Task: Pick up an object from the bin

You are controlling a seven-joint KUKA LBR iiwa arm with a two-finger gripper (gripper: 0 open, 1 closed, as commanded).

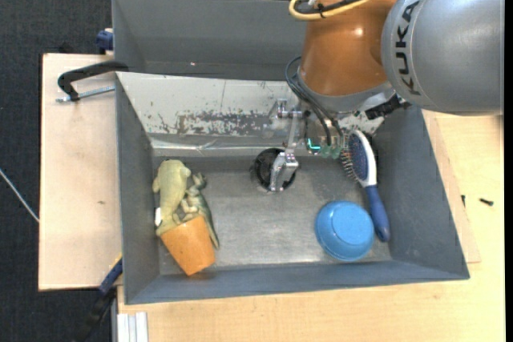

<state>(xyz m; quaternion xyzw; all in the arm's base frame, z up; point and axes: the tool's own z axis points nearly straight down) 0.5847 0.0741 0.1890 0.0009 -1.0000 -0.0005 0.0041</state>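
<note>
At the front of the grey bin (pixel 133 204), an orange cup (pixel 191 246) lies tipped in the left corner and a blue bowl (pixel 345 231) sits toward the right. Behind the cup lies a green toy lizard (pixel 175 187), touching it; a blue hairbrush (pixel 367 172) leans along the right wall. Farther back, mid-floor, the claw (pixel 280 172) is low at the right edge of a small black round thing (pixel 264 167). Whether it is open or closed cannot be told.

You had a pale green toy lizard (pixel 178 192) lying along the bin's (pixel 200 28) left wall, an orange cup (pixel 191 246) touching it in the lower left corner, a blue bowl (pixel 345 230) near the lower right corner and a blue hairbrush (pixel 370 188) just beside it along the right wall.
</note>
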